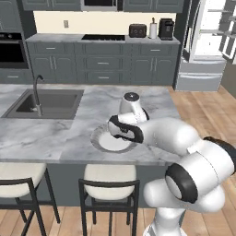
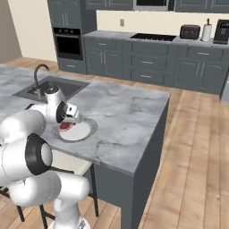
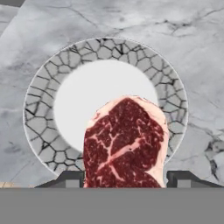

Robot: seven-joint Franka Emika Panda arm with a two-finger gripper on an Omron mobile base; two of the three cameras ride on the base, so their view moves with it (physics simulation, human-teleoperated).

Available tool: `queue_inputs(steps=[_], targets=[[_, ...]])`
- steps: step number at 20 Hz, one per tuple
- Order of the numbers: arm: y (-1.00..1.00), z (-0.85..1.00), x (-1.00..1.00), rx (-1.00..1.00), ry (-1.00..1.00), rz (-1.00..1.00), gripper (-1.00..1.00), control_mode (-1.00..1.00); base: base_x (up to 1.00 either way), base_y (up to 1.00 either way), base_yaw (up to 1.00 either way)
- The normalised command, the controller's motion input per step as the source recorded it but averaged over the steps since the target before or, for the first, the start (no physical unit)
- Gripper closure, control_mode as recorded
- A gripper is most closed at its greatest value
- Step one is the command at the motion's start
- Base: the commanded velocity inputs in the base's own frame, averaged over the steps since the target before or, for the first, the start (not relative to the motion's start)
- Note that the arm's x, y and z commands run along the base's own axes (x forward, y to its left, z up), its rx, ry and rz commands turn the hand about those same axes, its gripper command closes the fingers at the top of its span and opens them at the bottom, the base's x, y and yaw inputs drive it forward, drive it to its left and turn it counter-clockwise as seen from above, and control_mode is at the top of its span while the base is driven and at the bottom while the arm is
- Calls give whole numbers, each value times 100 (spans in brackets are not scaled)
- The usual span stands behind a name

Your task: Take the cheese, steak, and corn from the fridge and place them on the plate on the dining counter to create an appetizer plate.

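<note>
My gripper (image 3: 124, 179) is shut on the steak (image 3: 126, 142), a dark red marbled slab that sits between the two fingertips. It hangs just over the near side of the plate (image 3: 41, 94), which has a white centre and a cracked grey rim. From the right base view the steak (image 2: 66, 126) is low over the plate (image 2: 85, 131) under my gripper (image 2: 69, 118). The plate (image 1: 105, 144) rests near the front edge of the dining counter (image 1: 69, 133). The fridge (image 1: 207, 41) stands open at the back right. The cheese and the corn are out of view.
An inset sink (image 1: 50, 103) with a curved tap (image 1: 37, 92) lies left of the plate. Two stools (image 1: 110, 180) stand against the counter's front. Dark cabinets with a toaster (image 1: 137, 30) and a coffee machine (image 1: 166, 28) line the back wall.
</note>
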Motion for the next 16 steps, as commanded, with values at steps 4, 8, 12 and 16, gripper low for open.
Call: queue_inputs(steps=[4,8,12,16], targets=[[29,-41,57,0,0,0,100,-100,0,0,0],[37,-39,49,0,1,0,100,-100,0,0,0],[23,-41,27,0,0,-1,100,-100,0,0,0],[0,-23,13,0,0,-3,-100,-100,0,0,0]])
